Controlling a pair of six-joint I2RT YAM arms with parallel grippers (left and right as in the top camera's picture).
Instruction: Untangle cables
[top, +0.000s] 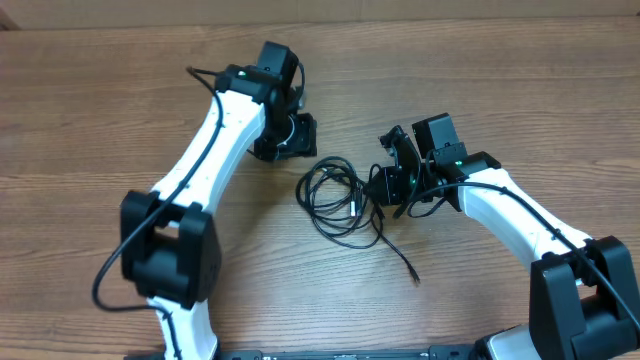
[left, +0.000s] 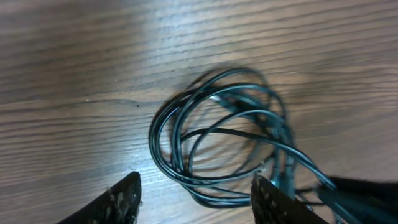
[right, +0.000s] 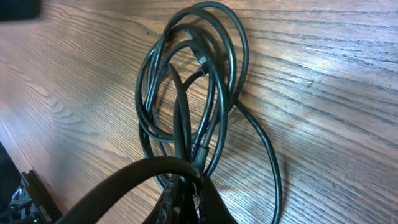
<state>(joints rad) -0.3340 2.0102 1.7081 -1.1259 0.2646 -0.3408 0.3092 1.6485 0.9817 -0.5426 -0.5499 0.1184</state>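
Cables (top: 330, 172), coiled, edge pinched in right pincer (top: 380, 190)

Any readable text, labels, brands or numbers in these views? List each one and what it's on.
None: no view shows any readable text.
cables: no print or tags visible.
left arm, right arm: no lettering visible on the housings.
table: bare wood grain, no marks.

Two arms (top: 215, 135), one tangled bundle of cables (top: 352, 200).
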